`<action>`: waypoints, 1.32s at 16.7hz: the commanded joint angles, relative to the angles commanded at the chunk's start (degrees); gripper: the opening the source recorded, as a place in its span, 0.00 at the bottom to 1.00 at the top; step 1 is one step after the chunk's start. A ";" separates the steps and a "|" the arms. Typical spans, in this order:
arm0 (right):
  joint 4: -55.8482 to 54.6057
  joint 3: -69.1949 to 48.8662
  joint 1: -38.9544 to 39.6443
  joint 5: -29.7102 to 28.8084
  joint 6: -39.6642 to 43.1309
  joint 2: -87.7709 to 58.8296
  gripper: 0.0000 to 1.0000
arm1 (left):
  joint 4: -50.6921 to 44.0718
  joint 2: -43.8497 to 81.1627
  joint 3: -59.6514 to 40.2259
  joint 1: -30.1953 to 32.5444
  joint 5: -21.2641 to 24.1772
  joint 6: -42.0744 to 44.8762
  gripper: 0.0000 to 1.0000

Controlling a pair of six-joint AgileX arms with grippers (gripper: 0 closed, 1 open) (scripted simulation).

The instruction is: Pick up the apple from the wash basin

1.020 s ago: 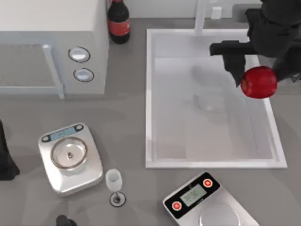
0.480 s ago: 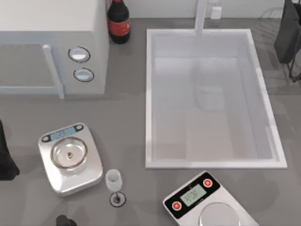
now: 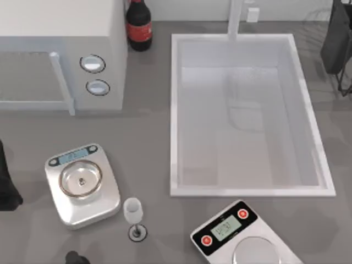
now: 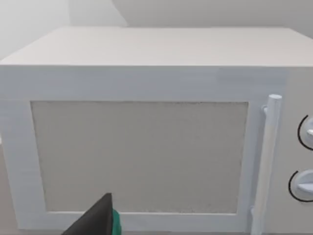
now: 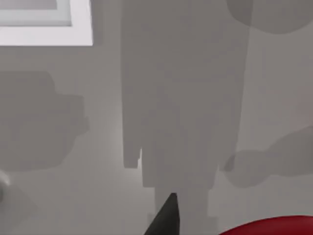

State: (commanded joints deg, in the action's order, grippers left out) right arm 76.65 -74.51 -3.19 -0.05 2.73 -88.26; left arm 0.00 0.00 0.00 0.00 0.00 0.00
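The wash basin (image 3: 175, 115) takes up the centre-right of the top view, its thick white rim framing a bare white floor, with the pale faucet (image 3: 235, 19) rising at its upper edge. No fruit lies inside it. The apple (image 5: 274, 227) appears as a glossy red curve at the lower right corner of the right wrist view, just beside a dark fingertip (image 5: 166, 215) of the right gripper, above grey table (image 5: 186, 73); whether the fingers are clamped on it or how far apart they stand, I cannot tell. A corner of the basin rim sits at that view's upper left.

In the top view, the right arm (image 3: 336, 41) is out of view; a dark object with a wire frame stands at the upper right edge, past the basin's right rim. The left arm (image 3: 6, 187) sits parked at the left edge, its gripper state not discernible; its wrist view faces the microwave (image 4: 146, 142) door and handle.

Around the basin: the white microwave with 2 round knobs at upper left, a dark bottle (image 3: 138, 23) between it and the basin, a silver scale (image 3: 82, 184) at lower left, a small glass (image 3: 133, 215) beside it, and a second scale (image 3: 236, 234) with 2 red buttons just below the basin's lower rim.
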 joint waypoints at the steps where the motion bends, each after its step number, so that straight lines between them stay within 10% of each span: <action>1: -1.32 1.28 0.00 0.00 -0.01 -0.25 0.00 | 0.00 0.00 0.00 0.00 0.00 0.00 1.00; 15: -24.86 19.92 0.06 0.05 -0.21 -4.53 0.00 | 0.00 0.00 0.00 0.00 0.00 0.00 1.00; 22: -24.86 19.92 0.06 0.05 -0.21 -4.53 0.53 | 0.00 0.00 0.00 0.00 0.00 0.00 1.00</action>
State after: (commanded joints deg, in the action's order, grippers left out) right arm 51.80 -54.59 -3.13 0.00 2.51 -92.79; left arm 0.00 0.00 0.00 0.00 0.00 0.00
